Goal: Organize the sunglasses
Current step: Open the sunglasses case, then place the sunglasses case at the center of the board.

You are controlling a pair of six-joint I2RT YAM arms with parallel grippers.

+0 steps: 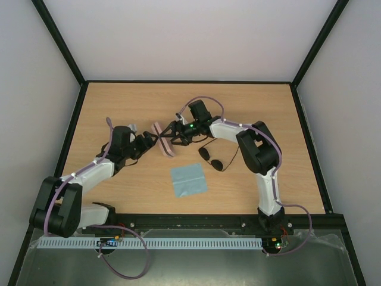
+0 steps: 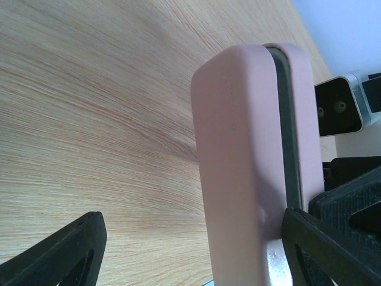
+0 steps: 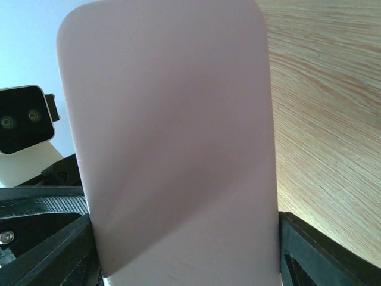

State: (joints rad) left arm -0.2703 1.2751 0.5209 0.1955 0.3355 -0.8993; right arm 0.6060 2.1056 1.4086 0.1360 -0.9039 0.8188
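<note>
Listing from the near desk (image 1: 119, 107) edge outward. Item one: light blue cloth (image 1: 189, 180), lying flat, touched by nothing. Item two: sunglasses (image 1: 213, 158), just beyond the cloth and to its right, resting on the desk under the right forearm, outside the case and apart from both tools. Item three: pink case (image 1: 159, 129), standing on edge farther back, between the two tools. Right tool (image 1: 172, 138): pinching the case, with a finger (image 3: 333, 256) against each long side in the right wrist view. Left tool (image 1: 152, 143): spread; one finger (image 2: 59, 253) stands well apart from the case, the other sits against it. A dark seam runs between the two pink halves; whether the case is latched or ajar cannot be told. Risks, as judged: with only one firm pinch on smooth rounded sides, the case could twist or slip out if the left tool pushes against it; prying at the seam off-centre could tip the case over; a low sweep of the right forearm could knock the sunglasses. Pose: left arm reaches forward and rightward from its base with the wrist low; right arm folds sharply at the elbow and reaches leftward across the desk, so the tools meet nose to nose at the case.
</note>
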